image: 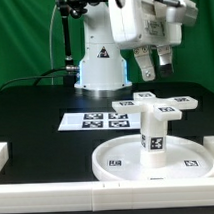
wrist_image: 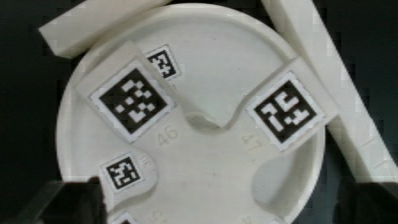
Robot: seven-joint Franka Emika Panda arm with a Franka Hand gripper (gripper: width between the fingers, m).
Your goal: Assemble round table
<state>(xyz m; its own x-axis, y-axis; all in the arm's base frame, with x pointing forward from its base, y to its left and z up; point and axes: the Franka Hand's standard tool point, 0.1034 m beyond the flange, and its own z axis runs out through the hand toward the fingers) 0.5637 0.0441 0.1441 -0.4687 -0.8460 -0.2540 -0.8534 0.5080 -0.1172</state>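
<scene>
The large round rimmed disc (image: 117,160) lies flat at the front of the black table. The short thick cylinder (image: 154,135) stands upright at its centre. The cross-shaped piece (image: 155,101) rests on top of the cylinder, its tags facing up. My gripper (image: 154,68) hangs open and empty above the cross-shaped piece, not touching it. In the wrist view the cross-shaped piece (wrist_image: 214,100) fills the picture with the disc's rim (wrist_image: 71,110) around it. My gripper (wrist_image: 217,205) shows one dark fingertip at each side, wide apart, with nothing between them.
The marker board (image: 95,119) lies behind the disc. A white rail (image: 58,192) runs along the table's front edge, with white blocks at the exterior view's left (image: 2,154) and right (image: 209,143). The robot's base (image: 99,65) stands at the back.
</scene>
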